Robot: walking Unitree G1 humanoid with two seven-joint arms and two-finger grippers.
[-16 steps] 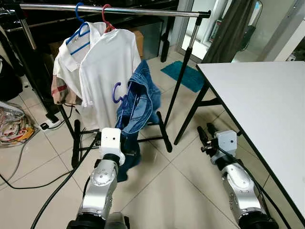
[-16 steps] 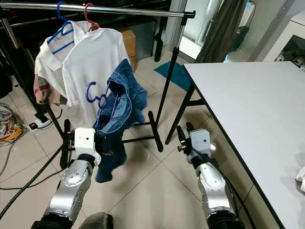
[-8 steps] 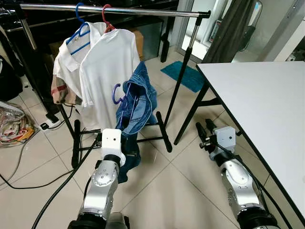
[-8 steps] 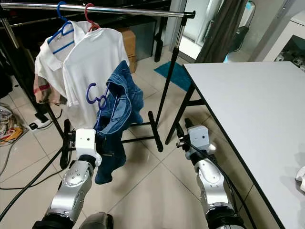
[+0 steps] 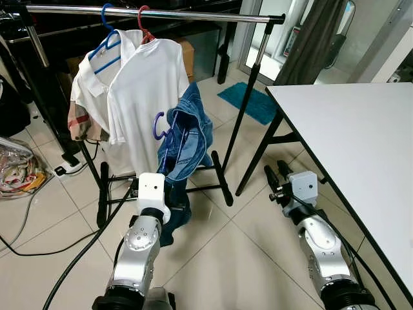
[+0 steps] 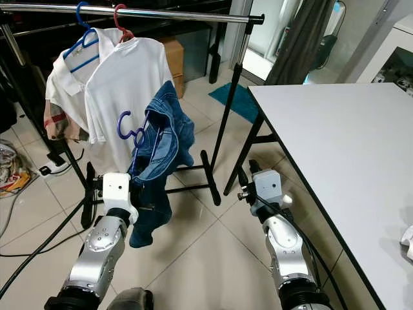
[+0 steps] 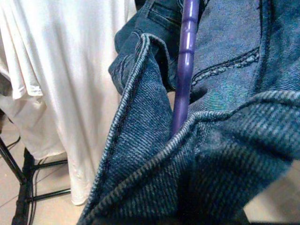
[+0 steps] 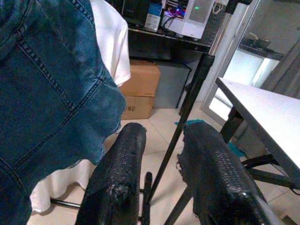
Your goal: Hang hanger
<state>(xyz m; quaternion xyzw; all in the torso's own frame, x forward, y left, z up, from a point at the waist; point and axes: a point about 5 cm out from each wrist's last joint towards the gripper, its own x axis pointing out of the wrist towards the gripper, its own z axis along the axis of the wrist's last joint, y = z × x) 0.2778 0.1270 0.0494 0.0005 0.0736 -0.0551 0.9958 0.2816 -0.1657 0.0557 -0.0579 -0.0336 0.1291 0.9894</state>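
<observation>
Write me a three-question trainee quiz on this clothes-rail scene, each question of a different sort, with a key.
1. True or false: the purple hanger carrying the denim garment is already hooked on the rail.
2. Multiple choice: how many hangers are hooked on the rail now? A) none B) two C) four
3. Short answer: which gripper is free and open, and which side of the denim garment is it on?

Key
1. False. Its hook sits well below the rail, in front of the white shirt, while the left gripper supports the garment from underneath.
2. B: a blue hanger and a red hanger.
3. The right gripper, on the robot's right of the garment, beside the white table.
</observation>
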